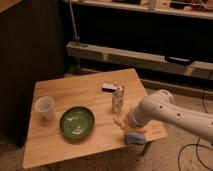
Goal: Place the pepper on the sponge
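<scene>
The white arm (167, 112) reaches in from the right, elbow bent, its gripper (125, 125) pointing down low at its end.
</scene>
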`<state>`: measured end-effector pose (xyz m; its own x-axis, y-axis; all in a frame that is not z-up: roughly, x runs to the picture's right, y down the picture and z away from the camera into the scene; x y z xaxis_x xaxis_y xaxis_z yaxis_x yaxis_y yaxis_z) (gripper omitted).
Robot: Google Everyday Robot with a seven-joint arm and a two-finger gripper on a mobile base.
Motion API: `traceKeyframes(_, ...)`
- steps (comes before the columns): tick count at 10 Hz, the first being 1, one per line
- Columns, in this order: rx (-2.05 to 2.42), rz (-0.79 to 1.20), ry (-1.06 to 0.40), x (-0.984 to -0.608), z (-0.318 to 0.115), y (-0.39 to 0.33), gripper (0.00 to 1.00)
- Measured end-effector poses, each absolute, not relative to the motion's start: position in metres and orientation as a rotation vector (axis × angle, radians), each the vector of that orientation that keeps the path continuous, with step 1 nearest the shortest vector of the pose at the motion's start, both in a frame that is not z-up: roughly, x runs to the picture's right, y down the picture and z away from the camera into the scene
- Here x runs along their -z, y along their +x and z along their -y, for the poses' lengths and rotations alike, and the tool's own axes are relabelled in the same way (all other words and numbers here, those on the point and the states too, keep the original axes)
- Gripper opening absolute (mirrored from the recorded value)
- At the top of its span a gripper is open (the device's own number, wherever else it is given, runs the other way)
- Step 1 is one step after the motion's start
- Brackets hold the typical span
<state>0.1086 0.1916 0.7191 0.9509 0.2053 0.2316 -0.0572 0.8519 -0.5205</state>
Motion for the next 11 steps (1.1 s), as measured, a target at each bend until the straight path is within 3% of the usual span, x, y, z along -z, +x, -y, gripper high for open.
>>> traceKeyframes(11,-0.029,0.234,-0.571,-0.75,-0.233,0.134,0.09)
